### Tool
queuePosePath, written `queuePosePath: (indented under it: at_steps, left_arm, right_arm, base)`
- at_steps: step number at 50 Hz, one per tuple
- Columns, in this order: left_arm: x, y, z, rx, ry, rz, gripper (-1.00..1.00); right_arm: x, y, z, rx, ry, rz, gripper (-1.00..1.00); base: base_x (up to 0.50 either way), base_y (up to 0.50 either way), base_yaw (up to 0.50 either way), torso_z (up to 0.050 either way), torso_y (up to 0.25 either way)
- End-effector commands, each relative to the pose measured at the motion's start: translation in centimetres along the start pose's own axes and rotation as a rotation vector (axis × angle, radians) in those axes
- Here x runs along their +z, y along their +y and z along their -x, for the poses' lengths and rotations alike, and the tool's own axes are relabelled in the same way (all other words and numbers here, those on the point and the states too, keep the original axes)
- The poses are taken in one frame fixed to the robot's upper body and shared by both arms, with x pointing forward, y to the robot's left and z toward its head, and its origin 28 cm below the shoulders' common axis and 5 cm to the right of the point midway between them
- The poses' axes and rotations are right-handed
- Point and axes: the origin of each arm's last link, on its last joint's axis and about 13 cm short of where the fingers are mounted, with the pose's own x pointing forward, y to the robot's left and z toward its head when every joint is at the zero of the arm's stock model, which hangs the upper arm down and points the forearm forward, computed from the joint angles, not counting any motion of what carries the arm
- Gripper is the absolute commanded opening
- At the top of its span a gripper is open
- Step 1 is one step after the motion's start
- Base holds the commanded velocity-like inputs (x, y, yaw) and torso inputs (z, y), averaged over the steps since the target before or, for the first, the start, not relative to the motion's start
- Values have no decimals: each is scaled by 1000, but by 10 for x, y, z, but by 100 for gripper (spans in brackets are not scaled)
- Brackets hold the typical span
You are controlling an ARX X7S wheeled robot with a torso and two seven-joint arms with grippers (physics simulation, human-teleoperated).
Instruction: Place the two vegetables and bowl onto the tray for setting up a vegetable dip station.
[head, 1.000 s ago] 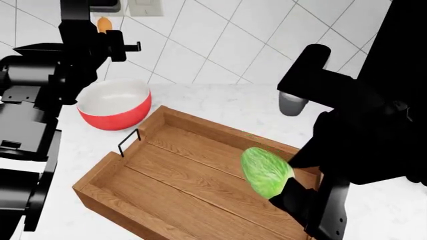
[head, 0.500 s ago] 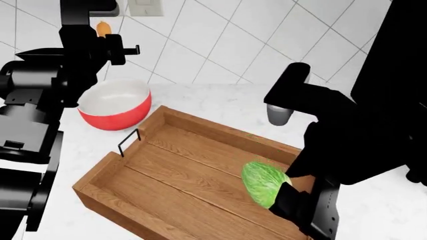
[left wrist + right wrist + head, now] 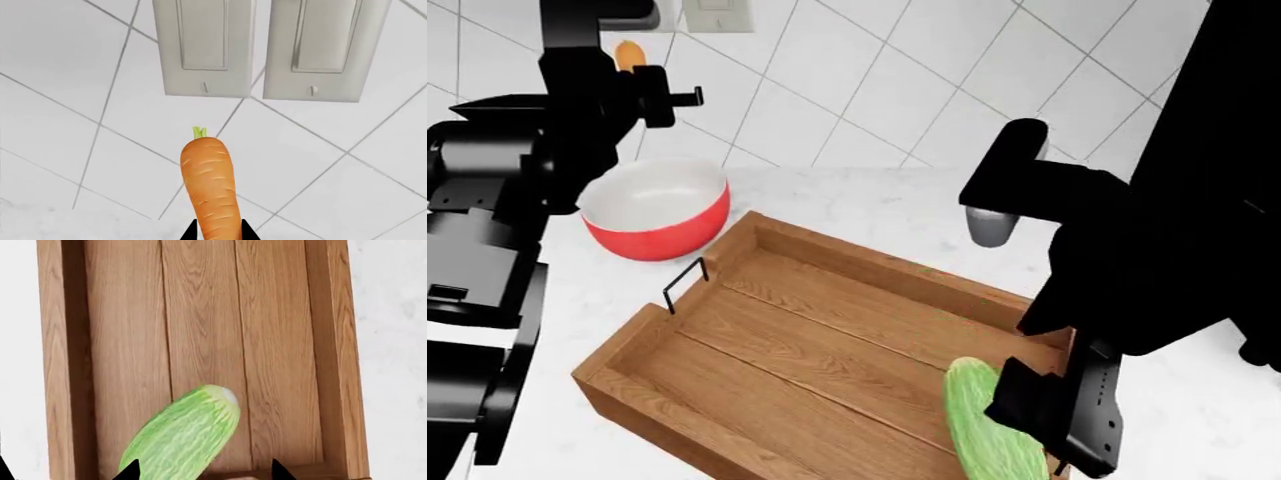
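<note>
A white marbled counter (image 3: 894, 205) was backed by a white tiled wall (image 3: 868, 80) carrying two switch plates (image 3: 203, 47). On it were recorded the wooden tray (image 3: 761, 340) and, just beside its far end, the red bowl (image 3: 657, 212). Since a second before, the green vegetable (image 3: 183, 437) had been carried lower, toward the tray's near corner. It lay between the right gripper's (image 3: 200, 472) parted fingertips, over the plank floor; contact could not be told. The carrot (image 3: 210, 187) was clasped by the left gripper (image 3: 217, 232), raised before the wall.
</note>
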Motion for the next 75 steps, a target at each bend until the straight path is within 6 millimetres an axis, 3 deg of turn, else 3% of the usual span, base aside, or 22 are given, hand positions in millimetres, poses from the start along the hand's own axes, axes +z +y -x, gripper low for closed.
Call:
queuePosePath:
  at_steps: [1,8,14,24,25,32,40,48,52,60,75]
  left_arm:
    - [8,0,4,2,-23,9,-100]
    - [9,1,5,4,-25,5,-100]
    - [13,0,5,2,-28,-12,-100]
    - [13,1,10,-7,-26,-38,-100]
    - [16,9,22,-19,-29,-74,-100]
    - [22,16,31,-28,-43,-94,-100]
    - [19,14,32,-73,-28,-114,-100]
    - [43,10,58,-320,-13,-293,-100]
    - [58,2,81,-443,-16,-394,-100]
    - [72,-16,117,-528,13,-504,-100]
    - [48,-34,164,-654,91,-621,-100]
  right_arm:
    - [9,-10,27,-104,-43,37,100]
    - [17,-14,45,-178,-104,92,100]
    - [21,-36,58,-350,-192,78,100]
    - [28,-70,57,-562,-336,25,100]
    - [19,-90,45,-660,-494,-55,100]
    - [22,-101,42,-777,-532,-104,100]
    - [27,-104,40,-757,-571,-146,100]
    - [28,-104,35,-761,-531,-136,100]
    - [30,-104,36,-761,-538,-133,100]
    - [30,-103,33,-760,-518,-131,100]
    - [32,-101,33,-757,-506,-109,100]
  base:
    - [0,0,0,0,0]
    - [0,0,0,0,1]
    - [0,0,0,0,0]
    - [0,0,0,0,0]
    - [0,0,0,0,0]
    - [0,0,0,0,0]
    - [0,0,0,0,1]
    - [0,0,0,0,0]
    - [0,0,0,2,0]
    - [0,0,0,0,1]
    - [0,0,0,0,0]
